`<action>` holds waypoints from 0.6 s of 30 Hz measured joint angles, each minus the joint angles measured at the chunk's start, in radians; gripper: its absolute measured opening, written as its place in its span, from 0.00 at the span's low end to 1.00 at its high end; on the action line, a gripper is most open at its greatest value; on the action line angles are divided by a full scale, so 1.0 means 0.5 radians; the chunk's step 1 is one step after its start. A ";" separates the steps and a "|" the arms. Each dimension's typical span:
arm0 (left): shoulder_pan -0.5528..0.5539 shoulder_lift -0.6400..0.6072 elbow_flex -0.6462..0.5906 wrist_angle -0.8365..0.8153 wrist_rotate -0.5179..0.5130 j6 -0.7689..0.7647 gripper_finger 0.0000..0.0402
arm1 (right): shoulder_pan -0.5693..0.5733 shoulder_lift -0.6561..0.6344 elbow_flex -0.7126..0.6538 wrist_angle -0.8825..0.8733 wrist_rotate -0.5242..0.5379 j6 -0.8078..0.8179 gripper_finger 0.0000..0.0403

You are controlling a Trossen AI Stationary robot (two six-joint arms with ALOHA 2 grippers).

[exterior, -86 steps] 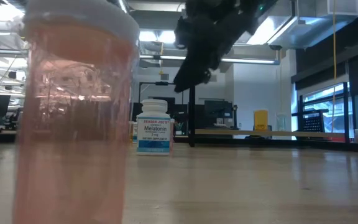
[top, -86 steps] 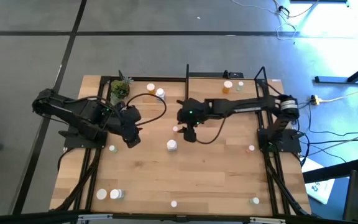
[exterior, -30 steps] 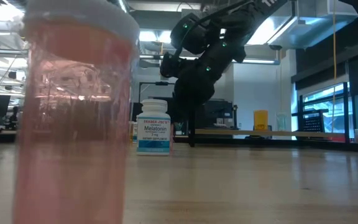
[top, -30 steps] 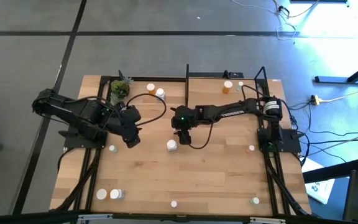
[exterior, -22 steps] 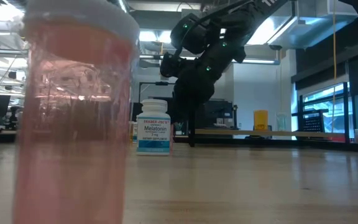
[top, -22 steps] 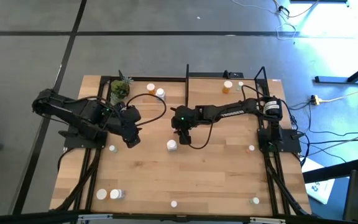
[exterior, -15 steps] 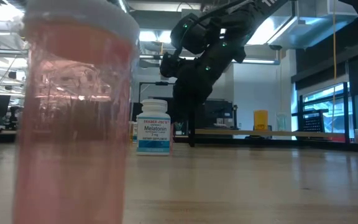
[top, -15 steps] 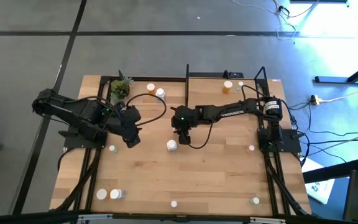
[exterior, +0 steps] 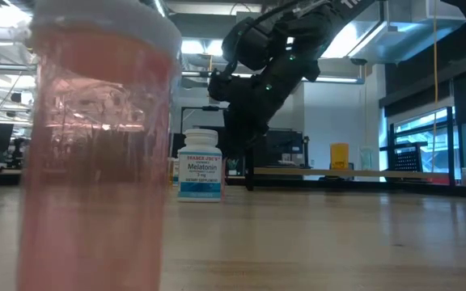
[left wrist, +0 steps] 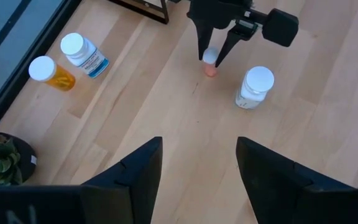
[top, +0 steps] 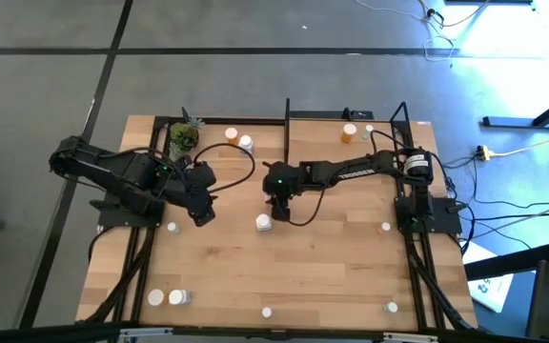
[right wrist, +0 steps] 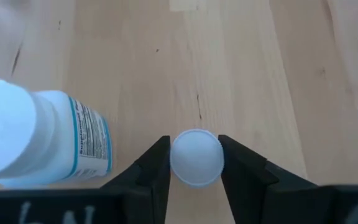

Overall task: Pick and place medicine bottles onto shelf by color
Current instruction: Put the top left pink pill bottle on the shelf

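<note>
The jaws of the right gripper [right wrist: 194,163] stand closed against the two sides of a small pinkish pill bottle with a white cap [right wrist: 196,157], which stands upright on the light wooden tabletop [top: 332,276] near its middle; in the left wrist view the dark fingers [left wrist: 201,42] straddle this same bottle [left wrist: 211,60] from above. Just beside it stands a larger white pill bottle with a blue-edged label [right wrist: 48,138], apart from the fingers. The left gripper [left wrist: 197,163] hangs over the table's left part with its jaws partly open and nothing between them. The shelf, a light wooden board framed by thin black posts [top: 313,129], runs along the far edge; on it are an orange bottle with a white cap [top: 350,132] and a small pale bottle; two more bottles [top: 239,139] and a small green potted plant [top: 184,138] stand on the table left of it. Other white-capped bottles [top: 167,297] stand scattered near the table's front edge. A pinkish translucent bottle [exterior: 95,153] stands right at the low camera.
</note>
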 joint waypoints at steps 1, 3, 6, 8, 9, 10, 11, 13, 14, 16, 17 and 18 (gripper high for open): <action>0.000 0.000 0.000 0.000 0.000 0.000 0.50 | 0.003 0.000 0.000 0.001 0.000 0.020 0.31; 0.001 0.000 0.000 0.000 0.000 0.000 0.50 | 0.006 -0.010 -0.001 -0.001 0.000 0.062 0.31; 0.001 0.000 0.000 -0.001 0.000 0.001 0.50 | 0.007 -0.035 0.003 -0.027 0.000 0.120 0.31; 0.000 0.000 -0.001 -0.002 0.000 0.001 0.50 | 0.007 -0.044 0.025 -0.030 -0.001 0.140 0.31; 0.000 0.000 0.000 -0.002 0.000 0.001 0.50 | 0.007 -0.056 0.034 -0.051 0.000 0.166 0.31; 0.000 -0.001 0.000 -0.004 0.000 0.001 0.50 | 0.007 -0.066 0.049 -0.058 0.000 0.175 0.31; 0.000 -0.001 0.000 -0.006 0.000 0.001 0.50 | 0.007 -0.073 0.073 -0.060 0.000 0.181 0.31; 0.000 0.000 0.000 -0.012 0.000 0.001 0.50 | 0.008 -0.092 0.130 -0.147 0.000 0.184 0.31; 0.000 -0.001 -0.001 -0.012 -0.001 0.001 0.50 | 0.008 -0.102 0.161 -0.211 0.000 0.182 0.31; 0.000 -0.001 0.000 -0.013 0.000 0.001 0.50 | 0.011 -0.114 0.233 -0.301 0.000 0.179 0.31; 0.000 -0.001 0.000 -0.013 -0.001 0.001 0.50 | 0.011 -0.129 0.269 -0.382 0.000 0.178 0.31; 0.000 -0.001 0.000 -0.015 -0.001 0.001 0.50 | 0.016 -0.138 0.312 -0.446 0.000 0.175 0.31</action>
